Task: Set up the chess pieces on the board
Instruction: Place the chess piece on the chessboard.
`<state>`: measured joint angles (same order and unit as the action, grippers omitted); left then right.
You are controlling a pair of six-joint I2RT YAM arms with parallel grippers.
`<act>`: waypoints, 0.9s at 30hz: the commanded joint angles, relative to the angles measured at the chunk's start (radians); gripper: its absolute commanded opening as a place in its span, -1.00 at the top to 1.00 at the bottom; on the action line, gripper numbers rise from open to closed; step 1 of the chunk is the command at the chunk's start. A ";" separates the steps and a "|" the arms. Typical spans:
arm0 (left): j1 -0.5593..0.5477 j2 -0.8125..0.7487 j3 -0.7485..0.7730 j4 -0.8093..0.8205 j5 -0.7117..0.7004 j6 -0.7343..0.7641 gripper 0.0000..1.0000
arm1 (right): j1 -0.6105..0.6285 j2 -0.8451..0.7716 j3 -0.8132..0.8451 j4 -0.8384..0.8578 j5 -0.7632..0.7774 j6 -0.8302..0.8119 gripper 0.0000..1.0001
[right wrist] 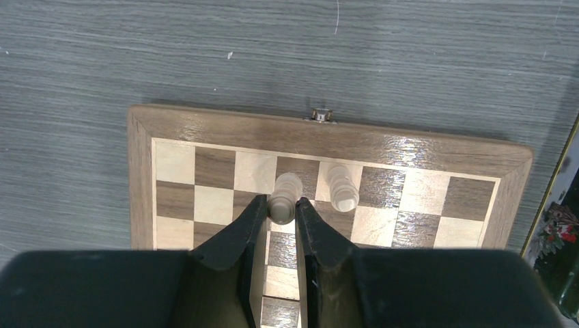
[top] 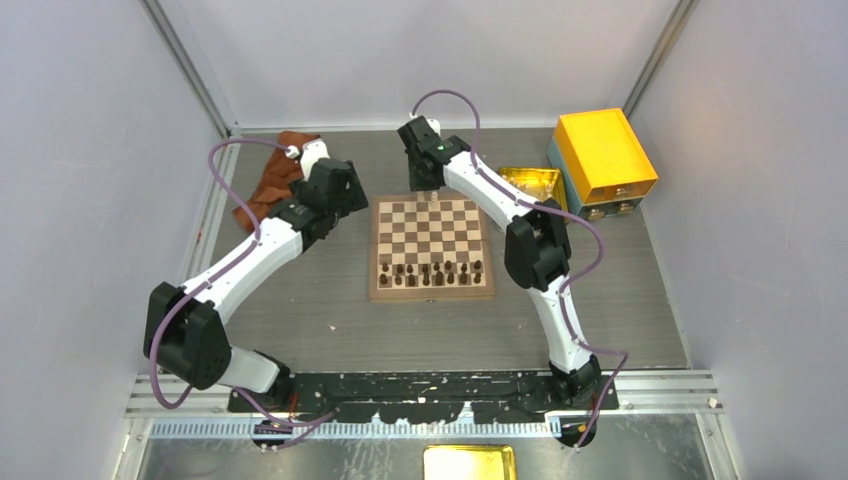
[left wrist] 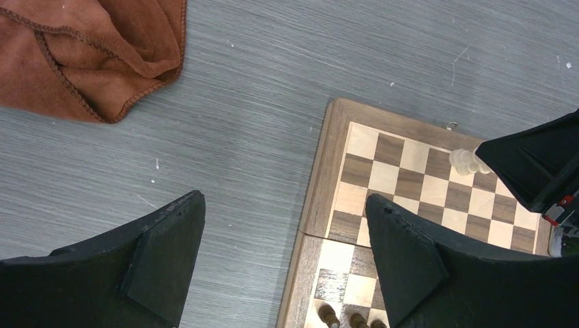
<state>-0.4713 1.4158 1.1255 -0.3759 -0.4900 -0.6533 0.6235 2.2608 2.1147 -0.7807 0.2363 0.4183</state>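
Two pale pieces stood on the board (right wrist: 205,126), both on its far rank, on neighbouring squares. The first pale piece (right wrist: 287,191) was upright, pinched between the jaws of the right gripper (right wrist: 281,203). The second pale piece (right wrist: 342,188) stood free just beside it. Dark chessmen (top: 430,270) filled the two near ranks, too small to count. The left gripper (left wrist: 283,201) hung over the table off the board's far-left corner, jaws wide apart, nothing in them. One brown cloth (left wrist: 82,55) lay far left. One orange-yellow box (top: 603,150) and one gold tray (top: 530,183) sat far right.
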 commanded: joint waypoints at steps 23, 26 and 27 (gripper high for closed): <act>0.000 0.007 0.023 0.014 -0.032 -0.011 -0.76 | -0.012 0.000 -0.043 0.063 -0.027 0.015 0.98; 0.000 0.009 0.022 0.013 -0.032 -0.011 -0.76 | -0.013 0.002 -0.044 0.064 -0.030 0.015 0.98; 0.000 0.008 0.023 0.014 -0.032 -0.011 -0.76 | -0.012 0.005 -0.042 0.064 -0.031 0.016 0.98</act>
<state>-0.4713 1.4254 1.1255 -0.3771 -0.4900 -0.6537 0.6132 2.2658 2.0670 -0.7551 0.2104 0.4217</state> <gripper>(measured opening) 0.882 0.247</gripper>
